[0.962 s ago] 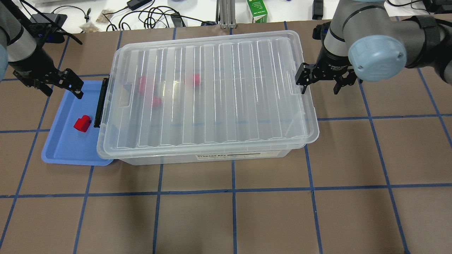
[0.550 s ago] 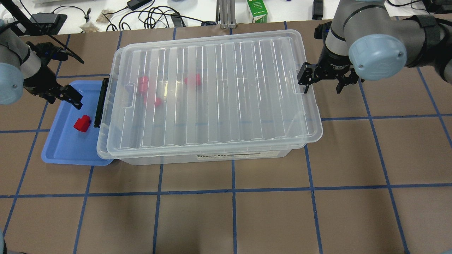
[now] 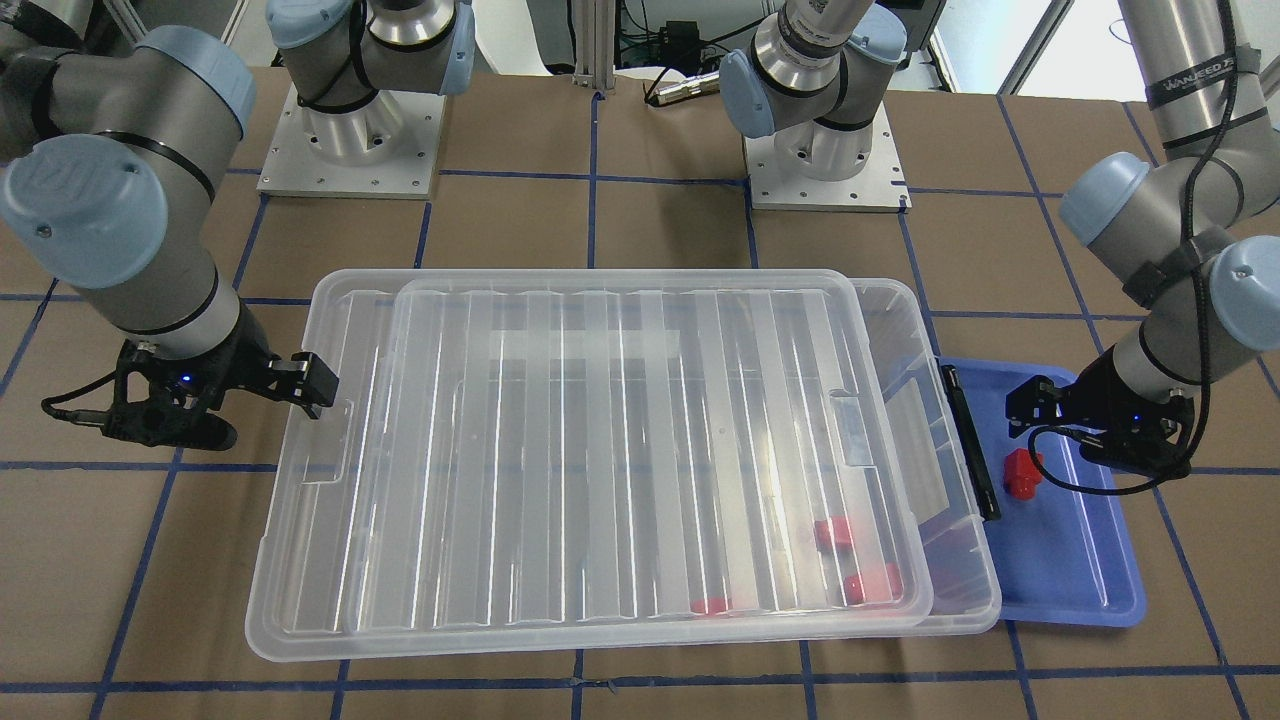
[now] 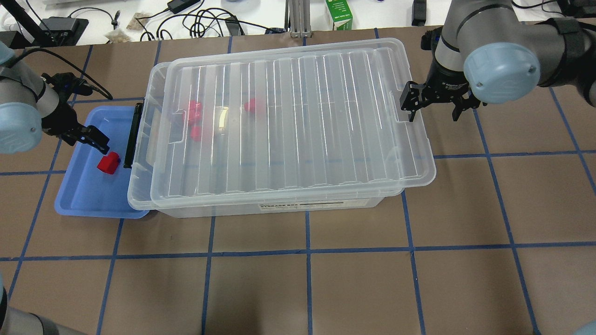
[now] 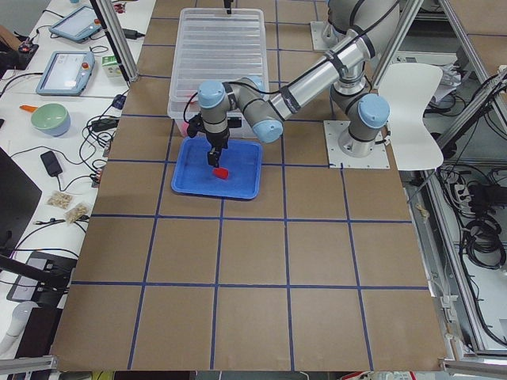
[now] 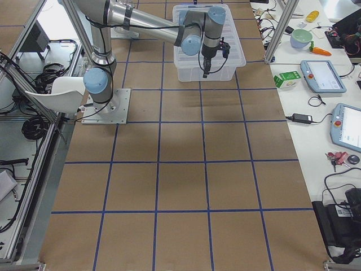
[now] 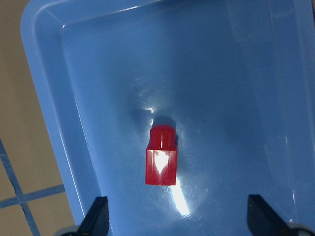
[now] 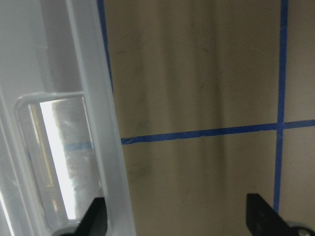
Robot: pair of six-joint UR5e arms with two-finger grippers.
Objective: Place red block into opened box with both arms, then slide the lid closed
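One red block [image 4: 108, 163] [image 7: 161, 161] lies on its side in the blue tray [image 4: 79, 195]. My left gripper [image 4: 86, 142] [image 3: 1065, 435] hangs open just above it, and in the left wrist view the block sits between the two fingers. The clear box [image 4: 279, 207] has its black bar [image 4: 132, 135] at the tray end. The ribbed lid [image 4: 298, 121] rests on top, shifted right, so a strip of the box is uncovered at the left. Three red blocks [image 4: 193, 111] show through it. My right gripper [image 4: 434, 114] [image 3: 260, 410] is open, with one finger at the lid's right notch [image 8: 59, 147].
The tray touches the box's left end. Cables and a green carton [image 4: 338, 14] lie past the far table edge. Both arm bases [image 3: 825, 160] stand in front of the box. Bare brown table with blue tape lines spreads in front of the box.
The lid has slid to the right along the box, with my right gripper moving right beside it. My left gripper has come down over the tray toward the red block.
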